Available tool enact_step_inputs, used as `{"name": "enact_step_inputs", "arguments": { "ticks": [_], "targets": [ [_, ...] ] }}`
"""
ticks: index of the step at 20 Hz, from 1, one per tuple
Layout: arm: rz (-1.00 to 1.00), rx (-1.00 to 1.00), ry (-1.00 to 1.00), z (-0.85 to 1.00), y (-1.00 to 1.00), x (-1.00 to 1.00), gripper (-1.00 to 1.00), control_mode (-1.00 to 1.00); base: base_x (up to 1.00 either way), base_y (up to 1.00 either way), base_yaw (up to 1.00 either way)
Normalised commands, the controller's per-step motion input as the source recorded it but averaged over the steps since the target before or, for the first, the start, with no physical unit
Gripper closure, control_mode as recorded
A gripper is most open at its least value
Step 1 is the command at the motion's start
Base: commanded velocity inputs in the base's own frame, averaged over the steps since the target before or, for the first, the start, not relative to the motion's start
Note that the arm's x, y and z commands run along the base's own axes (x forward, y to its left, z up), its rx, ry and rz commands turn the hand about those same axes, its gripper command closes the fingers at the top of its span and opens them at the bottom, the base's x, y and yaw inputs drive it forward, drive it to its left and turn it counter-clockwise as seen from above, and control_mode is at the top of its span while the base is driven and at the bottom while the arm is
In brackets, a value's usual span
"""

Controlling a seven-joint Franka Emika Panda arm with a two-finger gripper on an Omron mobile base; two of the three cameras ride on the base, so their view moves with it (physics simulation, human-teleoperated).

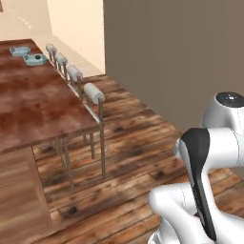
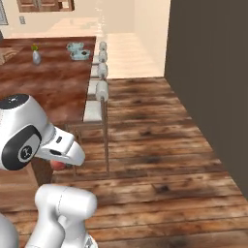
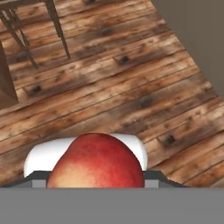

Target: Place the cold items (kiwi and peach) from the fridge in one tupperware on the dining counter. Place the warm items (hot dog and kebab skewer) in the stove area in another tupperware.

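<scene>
A round orange-red peach [image 3: 97,159] with a paler yellowish side sits close to the lens in the hand view, and my gripper [image 2: 61,160] is shut on it. In the right base view a reddish bit of the peach [image 2: 57,165] peeks out under the white hand, low over the wooden floor beside the dining counter [image 2: 53,87]. Two pale blue tupperwares [image 1: 35,59] [image 1: 20,50] stand near the far end of the dining counter [image 1: 38,105]. The nearer tupperware [image 2: 81,54] holds a small dark thing that is too small to identify.
Several cushioned stools [image 1: 94,93] line the counter's edge on thin metal legs [image 3: 59,30]. A tall grey wall [image 2: 213,72] bounds the right side of the plank floor [image 1: 138,157]. A small vase [image 2: 36,55] stands on the counter.
</scene>
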Motion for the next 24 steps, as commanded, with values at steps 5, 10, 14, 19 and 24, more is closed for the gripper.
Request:
{"name": "enact_step_inputs", "arguments": {
  "ticks": [5, 10, 14, 19, 24],
  "targets": [
    [0.00, 0.00, 0.00, 0.00, 0.00, 0.00, 1.00, 1.00, 0.65, -1.00, 0.20],
    [0.00, 0.00, 0.00, 0.00, 0.00, 0.00, 1.00, 1.00, 0.85, -1.00, 0.19],
    [0.00, 0.00, 0.00, 0.00, 0.00, 0.00, 1.00, 1.00, 0.93, -1.00, 0.20],
    [0.00, 0.00, 0.00, 0.00, 0.00, 0.00, 1.00, 1.00, 1.00, -0.95, 0.24],
    [0.00, 0.00, 0.00, 0.00, 0.00, 0.00, 1.00, 1.00, 1.00, -0.77, 0.22]
  ]
}}
